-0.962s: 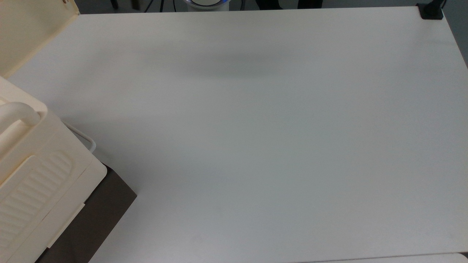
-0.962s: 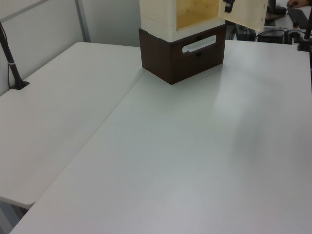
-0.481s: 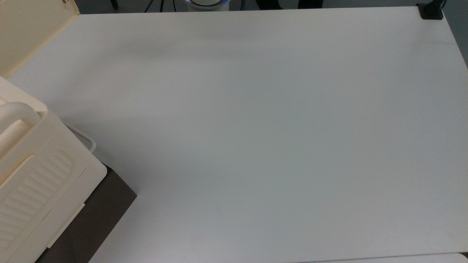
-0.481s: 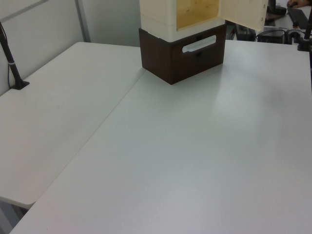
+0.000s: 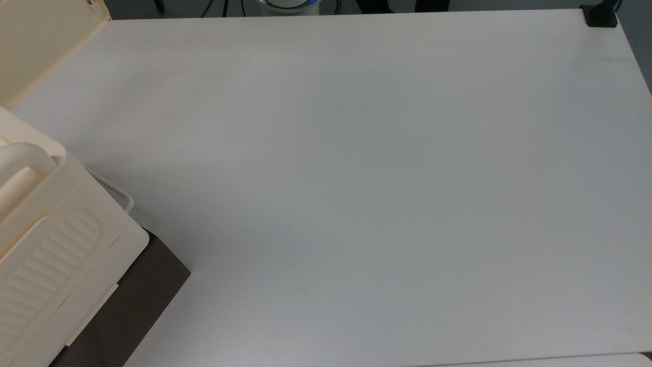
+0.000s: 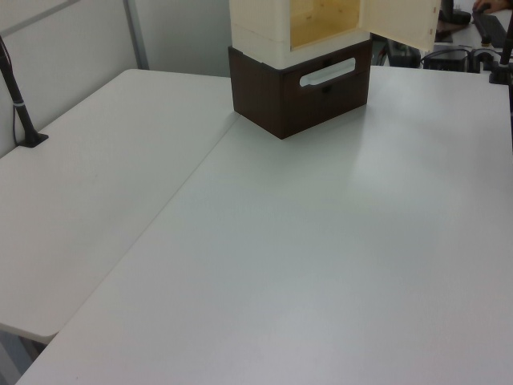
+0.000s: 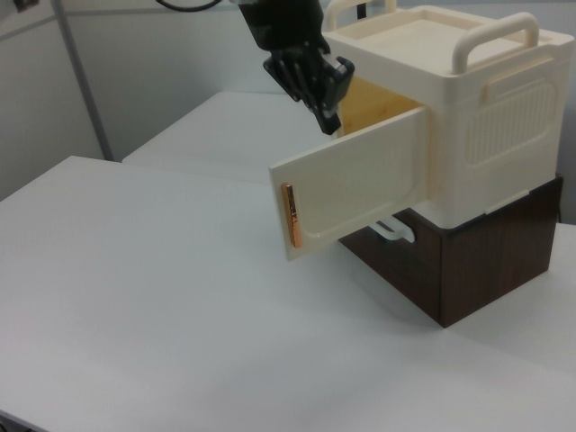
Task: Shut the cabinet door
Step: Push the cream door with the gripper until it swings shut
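Cream-yellow flat cabinet door (image 5: 35, 48) fills the far-left corner of the white counter (image 5: 356, 178) in the top view, swung out from the cream plastic cabinet (image 5: 56, 244), which sits at the counter's left edge on a dark brown wooden drawer box (image 5: 137, 306). From the left view I see the door (image 6: 399, 20) hanging open at the counter's far edge, the pale wood interior exposed. On the right view, the black gripper (image 7: 326, 110) hovers just above the door's top edge; its fingers are fully shut, holding nothing. An orange-brown handle strip (image 7: 289, 214) marks the door's free end.
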`<control>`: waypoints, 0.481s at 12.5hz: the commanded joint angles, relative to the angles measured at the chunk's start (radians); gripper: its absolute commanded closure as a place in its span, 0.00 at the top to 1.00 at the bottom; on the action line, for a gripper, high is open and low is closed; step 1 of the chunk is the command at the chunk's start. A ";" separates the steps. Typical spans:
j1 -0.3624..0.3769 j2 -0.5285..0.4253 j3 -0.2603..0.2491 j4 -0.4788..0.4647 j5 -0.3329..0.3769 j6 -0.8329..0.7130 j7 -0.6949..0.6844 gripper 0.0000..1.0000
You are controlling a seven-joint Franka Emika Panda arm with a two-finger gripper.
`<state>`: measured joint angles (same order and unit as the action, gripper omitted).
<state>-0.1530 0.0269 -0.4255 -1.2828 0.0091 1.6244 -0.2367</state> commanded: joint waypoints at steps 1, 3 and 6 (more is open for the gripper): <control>-0.010 0.007 -0.012 -0.038 0.011 -0.005 -0.056 0.00; 0.000 0.037 0.004 -0.047 0.023 -0.004 -0.039 0.00; 0.051 0.061 0.025 -0.062 0.023 0.002 0.023 0.00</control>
<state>-0.1510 0.0849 -0.4083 -1.3257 0.0195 1.6243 -0.2641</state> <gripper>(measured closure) 0.991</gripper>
